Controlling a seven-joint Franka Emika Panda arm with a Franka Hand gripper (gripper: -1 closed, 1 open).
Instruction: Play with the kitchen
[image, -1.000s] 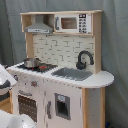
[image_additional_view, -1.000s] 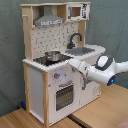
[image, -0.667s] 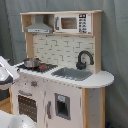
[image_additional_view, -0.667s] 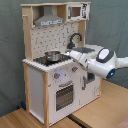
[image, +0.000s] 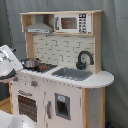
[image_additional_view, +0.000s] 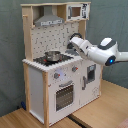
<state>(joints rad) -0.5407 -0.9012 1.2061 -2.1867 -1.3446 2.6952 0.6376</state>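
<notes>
The kitchen (image: 65, 95) (image_additional_view: 60, 75) of pale wood and white panels stands upright in both exterior views. A metal pot (image: 31, 62) (image_additional_view: 52, 55) sits on its black-red hob. The black tap (image: 85, 59) arches over the grey sink (image: 72, 74). My white arm (image_additional_view: 107, 50) reaches in from the second exterior view's right. Its gripper (image_additional_view: 73, 42) is raised at backsplash height and covers the tap end there. In the first exterior view a white part of the arm (image: 7, 61) shows at the left edge, beside the hob end. Nothing is seen held.
The grey hood (image_additional_view: 47, 20) and a microwave panel (image: 72, 22) sit on top. The oven door (image_additional_view: 65, 95) and knobs (image_additional_view: 57, 76) face front. The kitchen stands on a wooden floor (image_additional_view: 100, 112) before a grey curtain (image: 115, 60). A white shape (image: 10, 120) fills the first exterior view's lower left.
My arm has risen from counter height in front of the kitchen to backsplash height. The pot has not moved.
</notes>
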